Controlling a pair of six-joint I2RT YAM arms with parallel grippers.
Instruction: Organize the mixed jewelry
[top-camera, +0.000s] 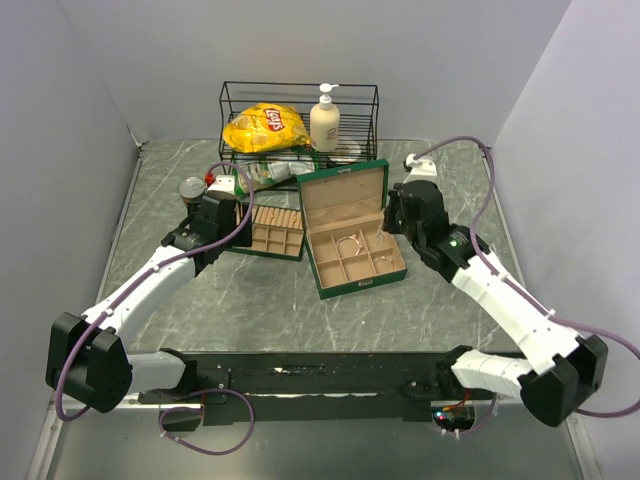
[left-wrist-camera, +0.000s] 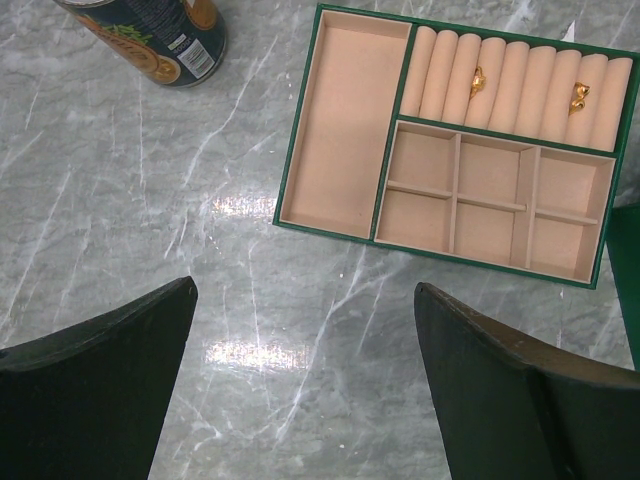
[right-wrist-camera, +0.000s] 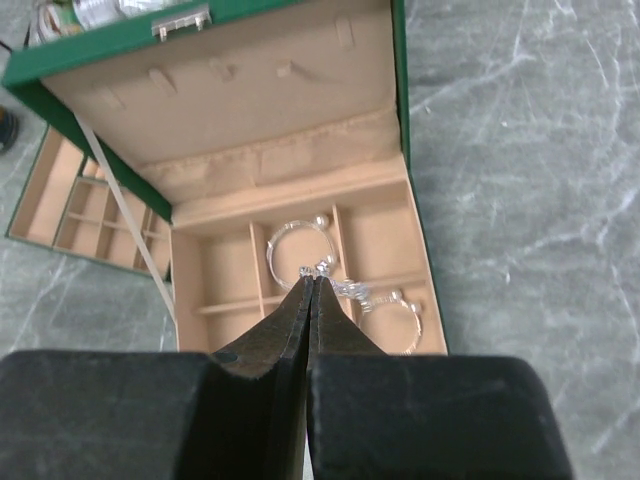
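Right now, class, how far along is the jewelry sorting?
Done: two gold pieces sit in the ring rolls of the tray. In hand: the right tool is shut at a silver hoop in the green box. Left: a second hoop lies there; the left tool hangs open, empty.

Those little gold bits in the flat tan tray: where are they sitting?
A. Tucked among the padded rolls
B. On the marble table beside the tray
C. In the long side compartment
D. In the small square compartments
A: the left wrist view shows both gold bits wedged among the padded rolls along one edge of the flat tray, and the rest of the tray holds nothing.
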